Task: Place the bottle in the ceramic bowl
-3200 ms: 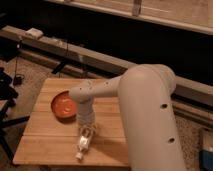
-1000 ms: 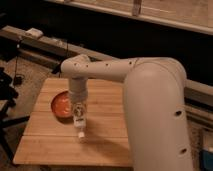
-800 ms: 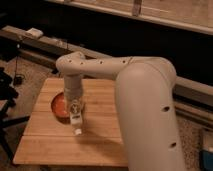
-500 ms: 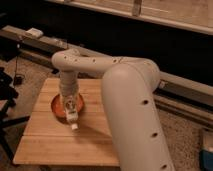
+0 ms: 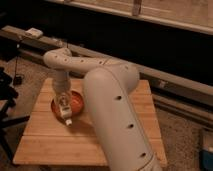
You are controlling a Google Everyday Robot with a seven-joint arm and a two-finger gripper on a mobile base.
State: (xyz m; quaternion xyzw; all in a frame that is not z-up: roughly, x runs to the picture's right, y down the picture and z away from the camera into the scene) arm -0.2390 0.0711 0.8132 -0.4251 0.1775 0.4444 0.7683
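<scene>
The orange-red ceramic bowl [image 5: 77,103] sits on the left part of the wooden table [image 5: 60,145]. My gripper [image 5: 63,101] hangs from the white arm [image 5: 110,95] over the bowl's left half. It is shut on the pale bottle [image 5: 66,112], which hangs tilted with its white cap pointing down toward the bowl's front rim. The bottle's lower end lies over the rim; I cannot tell whether it touches the bowl. The arm leaves the bowl's right edge in view.
My bulky white arm covers the table's middle and right. A dark ledge with a small white box [image 5: 34,32] runs behind the table. A black stand [image 5: 5,95] is at the left, and a pale object [image 5: 207,150] on the floor at the right.
The gripper has carried the bottle from the table's front middle up and left to above the bowl. The arm has swung left with it.
</scene>
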